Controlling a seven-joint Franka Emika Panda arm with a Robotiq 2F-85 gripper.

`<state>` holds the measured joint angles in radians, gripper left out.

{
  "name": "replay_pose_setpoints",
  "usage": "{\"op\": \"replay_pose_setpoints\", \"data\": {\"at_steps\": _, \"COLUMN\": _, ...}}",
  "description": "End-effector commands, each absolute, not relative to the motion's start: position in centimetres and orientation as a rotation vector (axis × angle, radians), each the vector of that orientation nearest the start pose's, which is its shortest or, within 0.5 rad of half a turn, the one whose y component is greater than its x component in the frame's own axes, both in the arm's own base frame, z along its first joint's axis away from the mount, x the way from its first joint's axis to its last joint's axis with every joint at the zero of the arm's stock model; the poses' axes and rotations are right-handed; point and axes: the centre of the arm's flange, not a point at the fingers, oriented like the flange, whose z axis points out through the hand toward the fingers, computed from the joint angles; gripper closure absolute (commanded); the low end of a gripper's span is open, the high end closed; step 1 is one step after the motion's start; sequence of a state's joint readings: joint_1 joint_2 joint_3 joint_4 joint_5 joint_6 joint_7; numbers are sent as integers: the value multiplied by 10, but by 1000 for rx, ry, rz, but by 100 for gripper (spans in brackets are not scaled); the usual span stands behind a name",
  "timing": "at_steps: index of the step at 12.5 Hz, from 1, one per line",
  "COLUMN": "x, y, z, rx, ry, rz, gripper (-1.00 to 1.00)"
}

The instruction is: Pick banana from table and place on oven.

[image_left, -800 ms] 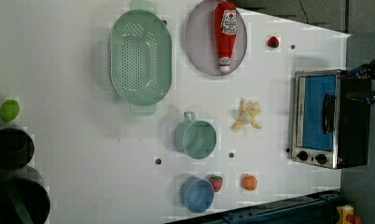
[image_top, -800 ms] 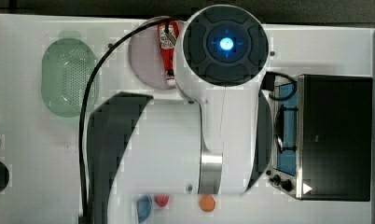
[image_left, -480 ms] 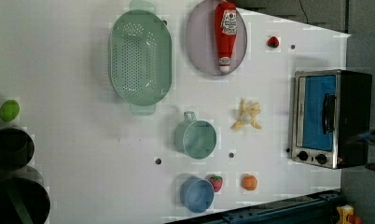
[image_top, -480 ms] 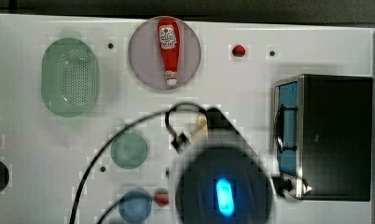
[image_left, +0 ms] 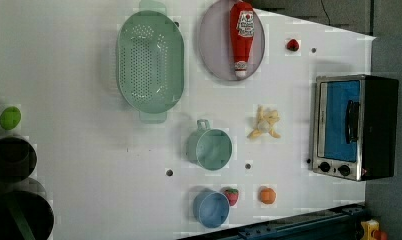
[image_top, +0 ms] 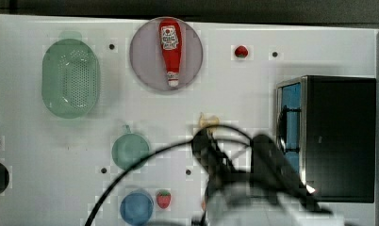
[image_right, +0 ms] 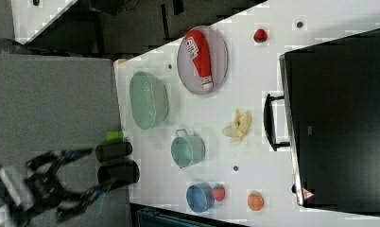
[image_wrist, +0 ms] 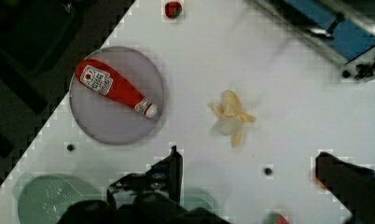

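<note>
Gripper point(image_wrist: 246, 170) spread wide above the banana point(image_wrist: 231, 116), nothing held; if I descend off-centre, those splayed peel flaps could slip my grip.

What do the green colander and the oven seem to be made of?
The green colander looks like matte plastic: uniform pale green, dull surface, rows of small holes. The oven seems painted black metal with a shiny silver frame and a bluish glass door, though the material is not certain.
</note>
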<state>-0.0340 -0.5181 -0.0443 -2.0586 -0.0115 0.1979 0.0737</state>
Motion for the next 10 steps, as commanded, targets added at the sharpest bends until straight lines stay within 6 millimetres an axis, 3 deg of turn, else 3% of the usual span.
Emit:
{"op": "replay_pose_setpoints", "data": {"at_steps": 1, "x": 448, "y": -25, "z": 515, "rx": -2815, "ry": 1392, "rz": 1, "gripper": -100}}
{"op": "replay_pose_setpoints", "data": {"at_steps": 6, "x": 482, "y": -37, "z": 390, "rx": -2808, "ry": 1427, "rz": 29, "gripper": -100}}
{"op": "replay_pose_setpoints", "data": {"at_steps": 10, "x": 495, "y": -54, "z": 302, "rx": -2795, "ry": 1473, "rz": 26, "gripper": -100}}
